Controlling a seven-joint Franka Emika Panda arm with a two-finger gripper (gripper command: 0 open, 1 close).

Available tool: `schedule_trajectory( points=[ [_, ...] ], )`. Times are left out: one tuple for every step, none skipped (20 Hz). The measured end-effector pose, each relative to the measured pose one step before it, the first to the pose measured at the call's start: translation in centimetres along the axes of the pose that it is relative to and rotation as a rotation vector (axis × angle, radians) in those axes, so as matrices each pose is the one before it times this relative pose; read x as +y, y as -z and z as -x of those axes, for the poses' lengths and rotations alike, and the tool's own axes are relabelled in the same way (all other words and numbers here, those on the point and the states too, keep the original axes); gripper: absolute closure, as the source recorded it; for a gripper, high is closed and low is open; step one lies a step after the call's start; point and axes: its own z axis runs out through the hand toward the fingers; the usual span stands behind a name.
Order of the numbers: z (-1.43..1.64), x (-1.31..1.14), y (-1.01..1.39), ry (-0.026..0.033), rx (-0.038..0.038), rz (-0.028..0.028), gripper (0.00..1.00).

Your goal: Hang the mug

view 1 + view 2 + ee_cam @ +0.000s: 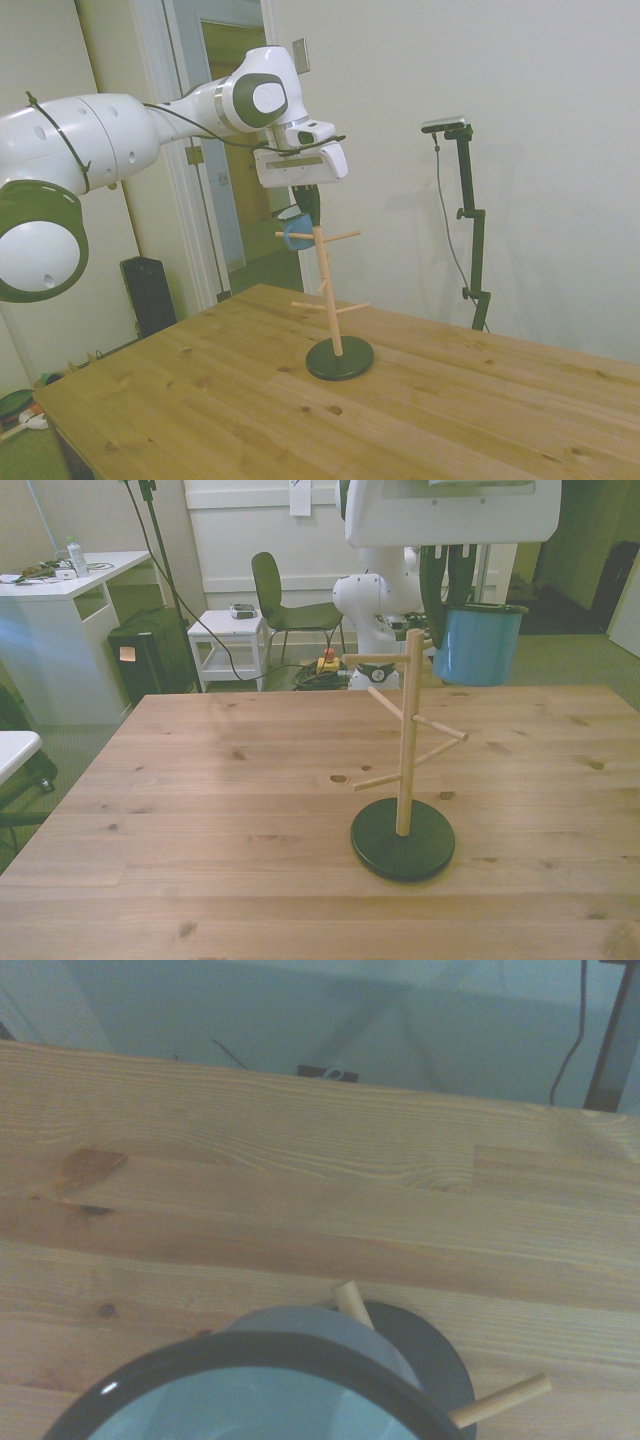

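Observation:
The light-blue mug hangs upright in the air, level with the top of the wooden peg stand and just to the front view's right of its post. My gripper is shut on the mug's dark rim from above. In the side view the mug sits against the stand's top pegs under the gripper. Whether the handle is over a peg I cannot tell. The wrist view shows the mug's rim above the stand's dark round base.
The stand's black base rests on the wooden table, right of its middle in the front view. Beyond the table's far edge are a chair, a small white cart and a white desk.

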Motion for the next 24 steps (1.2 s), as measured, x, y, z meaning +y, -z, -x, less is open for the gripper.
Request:
schedule_trajectory(
  points=[
    [-0.126,0.128,-0.046,-0.00297,-0.00082,-0.00087,0.00],
    [-0.090,0.090,-0.016,-0.00206,-0.00019,-0.00072,0.00],
    [-0.051,0.052,0.012,-0.00133,0.00016,-0.00060,0.00],
    [-0.020,0.020,0.016,-0.00057,0.00018,-0.00042,0.00],
    [-0.015,0.010,-0.004,-0.00049,0.00007,-0.00004,0.00],
    [-0.019,0.001,-0.027,-0.00028,0.00012,-0.00008,0.00],
    [-0.021,-0.014,-0.054,-0.00019,0.00004,-0.00007,0.00],
    [-0.031,-0.007,-0.063,-0.00035,0.00012,-0.00013,0.00],
    [-0.058,0.011,-0.034,-0.00086,0.00121,-0.00103,0.00],
    [-0.063,0.061,-0.014,-0.00145,0.00029,-0.00020,0.00],
    [-0.095,0.101,0.001,-0.00212,0.00086,-0.00026,0.00],
    [-0.119,0.131,0.001,-0.00281,0.00051,-0.00074,0.00],
    [-0.115,0.140,-0.010,-0.00269,0.00019,0.00026,0.00],
    [-0.119,0.146,-0.006,-0.00278,0.00030,0.00039,0.00],
    [-0.090,0.110,-0.001,-0.00211,0.00025,0.00016,0.00],
    [-0.056,0.064,0.008,-0.00132,0.00027,-0.00047,0.00],
    [-0.007,0.003,0.024,-0.00023,0.00023,-0.00122,0.00],
    [0.030,-0.046,0.073,0.00078,0.00144,-0.00249,0.00],
    [0.052,-0.084,0.135,0.00102,0.00301,-0.00374,0.00],
    [0.066,-0.065,0.169,0.00101,0.00280,-0.00347,0.00],
    [0.057,-0.038,0.200,0.00064,0.00305,-0.00308,0.00],
    [0.036,-0.003,0.189,0.00008,0.00279,-0.00242,0.00],
    [0.039,0.010,0.230,0.00006,0.00317,-0.00279,0.00],
    [0.083,0.004,0.322,0.00061,0.00354,-0.00357,0.00]
  ],
)
